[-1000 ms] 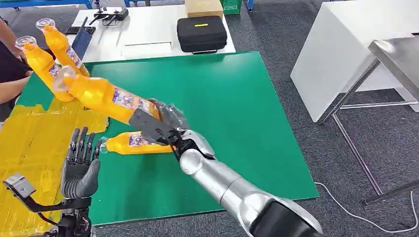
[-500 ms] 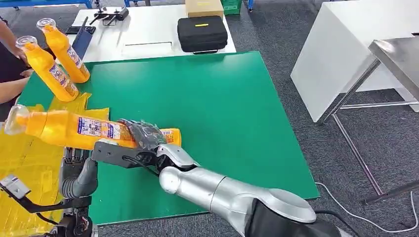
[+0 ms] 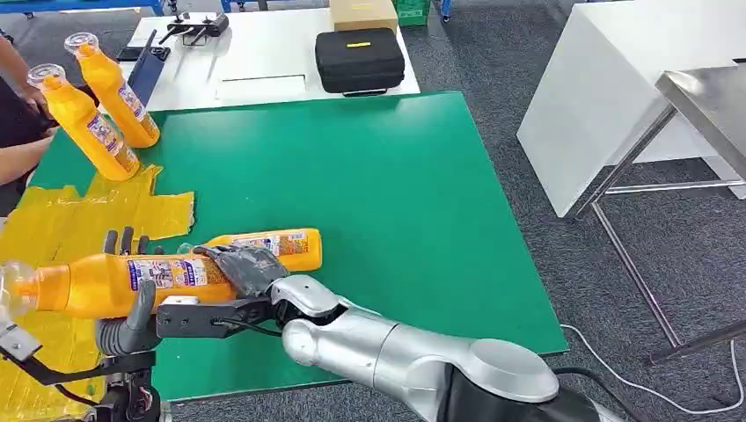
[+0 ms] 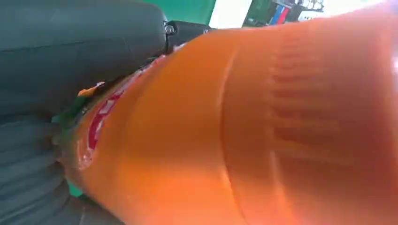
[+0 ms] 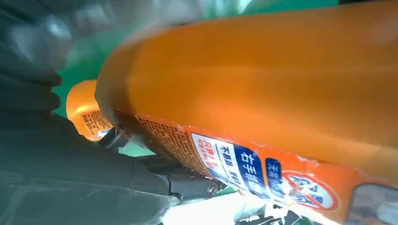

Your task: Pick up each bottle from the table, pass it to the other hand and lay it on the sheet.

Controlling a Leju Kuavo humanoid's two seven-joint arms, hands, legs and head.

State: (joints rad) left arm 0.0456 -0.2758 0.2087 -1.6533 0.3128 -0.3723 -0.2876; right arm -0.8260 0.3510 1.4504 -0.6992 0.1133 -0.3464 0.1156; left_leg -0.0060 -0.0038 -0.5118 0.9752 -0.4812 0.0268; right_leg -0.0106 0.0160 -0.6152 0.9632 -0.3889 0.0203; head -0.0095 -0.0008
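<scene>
My right hand (image 3: pixel 242 266) grips the base end of an orange bottle (image 3: pixel 106 283) and holds it level over the yellow sheet (image 3: pixel 53 220), cap pointing left. My left hand (image 3: pixel 132 316) stands under and behind the bottle: fingers upright behind it, thumb (image 3: pixel 141 303) across its front, palm against its body (image 4: pixel 258 131). In the right wrist view the held bottle (image 5: pixel 263 93) is close up. A second orange bottle (image 3: pixel 273 246) lies on the green mat just behind my right hand. Two more bottles (image 3: pixel 88 123) (image 3: pixel 114 88) stand upright at the mat's far left corner.
A person's arms (image 3: pixel 22 145) reach in at the left edge, beside the upright bottles. Beyond the green mat (image 3: pixel 396 193), a white table carries a black case (image 3: pixel 361 60) and a cardboard box (image 3: pixel 362 12). A white cabinet (image 3: pixel 616 97) and a steel table (image 3: pixel 704 97) stand to the right.
My right arm has swung the bottle left and down, from tilted above the mat to level over the sheet. It now lies against my left hand's palm, with the thumb in front.
</scene>
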